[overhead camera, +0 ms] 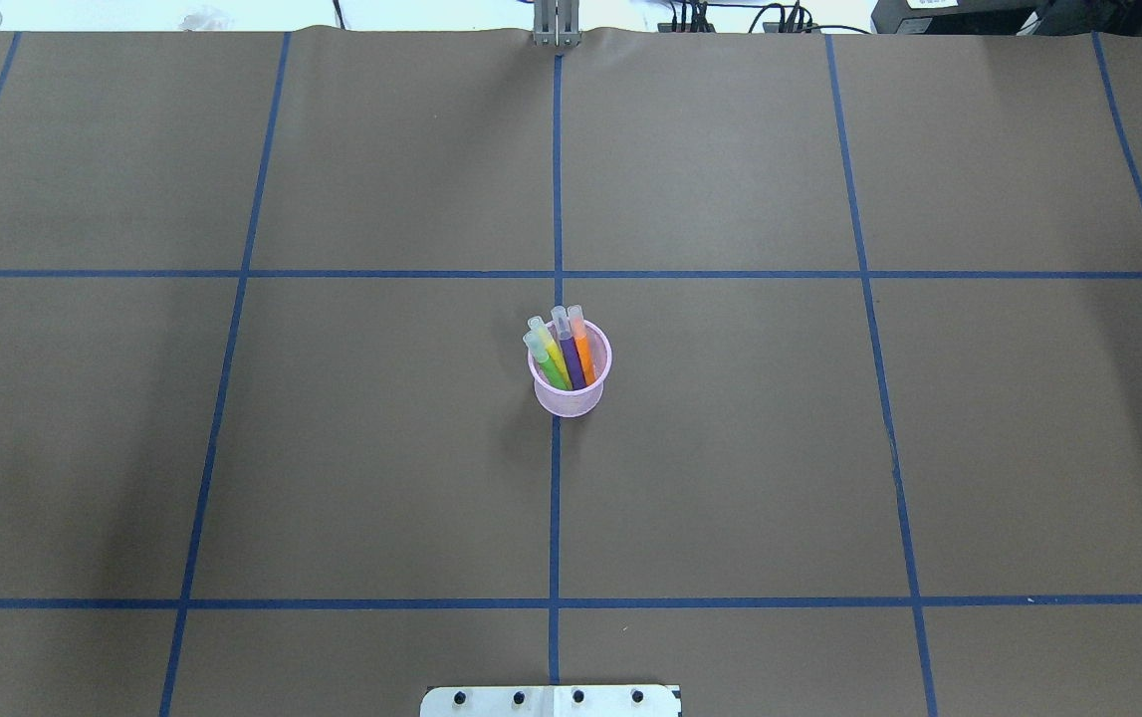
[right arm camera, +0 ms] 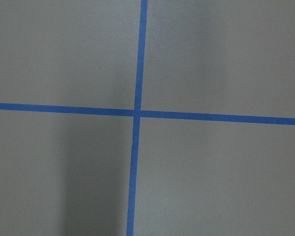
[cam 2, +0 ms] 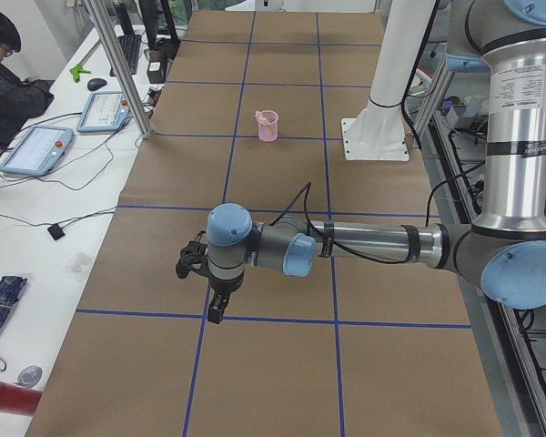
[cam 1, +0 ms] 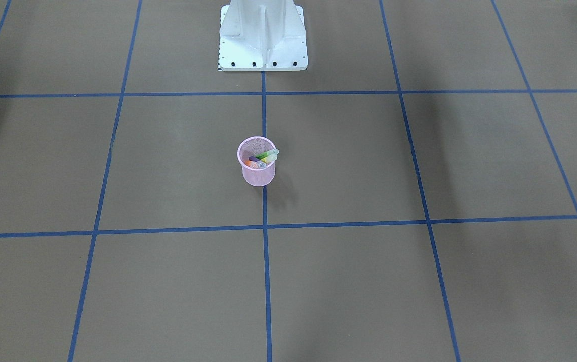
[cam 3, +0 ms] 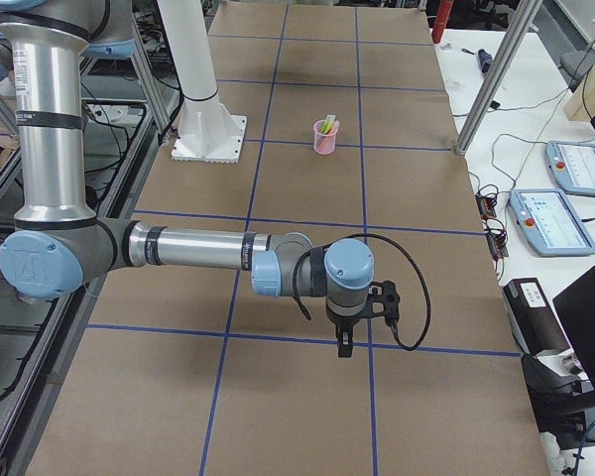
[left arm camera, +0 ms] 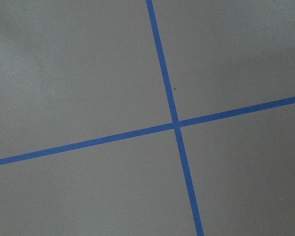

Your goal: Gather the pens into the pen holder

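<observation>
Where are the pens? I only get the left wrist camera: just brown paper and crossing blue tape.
Observer: The pens stand in the pink cup, mid-table on a tape line.
Operator: How far off am I?
Observer: The left end effector hangs above the paper far out to the robot's left, away from the cup.
Operator: And the other side?
Observer: The right end effector hangs far out to the robot's right; open or shut, I can't tell.

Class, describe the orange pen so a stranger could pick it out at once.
On the brown table crossed by blue tape lines, a pink mesh pen holder stands on the centre line. Pens lean inside it, clear caps up; the orange pen is the one furthest to the robot's right, beside the purple pen.
</observation>
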Robot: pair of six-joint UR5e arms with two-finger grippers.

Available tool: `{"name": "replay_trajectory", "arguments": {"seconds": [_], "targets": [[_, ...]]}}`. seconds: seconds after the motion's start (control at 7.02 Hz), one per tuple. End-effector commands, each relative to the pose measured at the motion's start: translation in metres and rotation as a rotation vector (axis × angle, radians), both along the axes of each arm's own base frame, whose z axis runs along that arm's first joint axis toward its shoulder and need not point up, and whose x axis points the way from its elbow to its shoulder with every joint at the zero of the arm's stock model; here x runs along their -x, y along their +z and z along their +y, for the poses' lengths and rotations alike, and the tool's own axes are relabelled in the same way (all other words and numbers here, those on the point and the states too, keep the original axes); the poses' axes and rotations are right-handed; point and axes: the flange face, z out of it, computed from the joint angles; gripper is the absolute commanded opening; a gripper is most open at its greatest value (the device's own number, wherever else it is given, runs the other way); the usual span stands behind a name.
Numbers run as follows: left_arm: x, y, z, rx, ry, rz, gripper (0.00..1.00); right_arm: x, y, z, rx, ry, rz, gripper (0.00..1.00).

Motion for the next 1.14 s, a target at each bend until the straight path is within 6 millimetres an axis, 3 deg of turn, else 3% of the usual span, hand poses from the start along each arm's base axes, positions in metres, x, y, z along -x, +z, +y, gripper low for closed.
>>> {"name": "replay_trajectory", "arguments": {"seconds": [0.0, 0.57, 1.0], "targets": [[0.003, 0.025, 0.028, 0.035, 0.014, -0.024, 1.0, 0.0, -0.017, 0.006, 0.039, 0.004, -0.006, 0.99], [-0.001, 0.007, 0.026, 0.039, -0.017, 0.015, 1.0, 0.003, -0.04, 0.004, 0.048, 0.049, -0.053, 0.99], [-0.004, 0.006, 0.029, 0.065, -0.028, 0.073, 1.0, 0.005, -0.027, 0.017, 0.07, 0.05, -0.065, 0.99]]}}
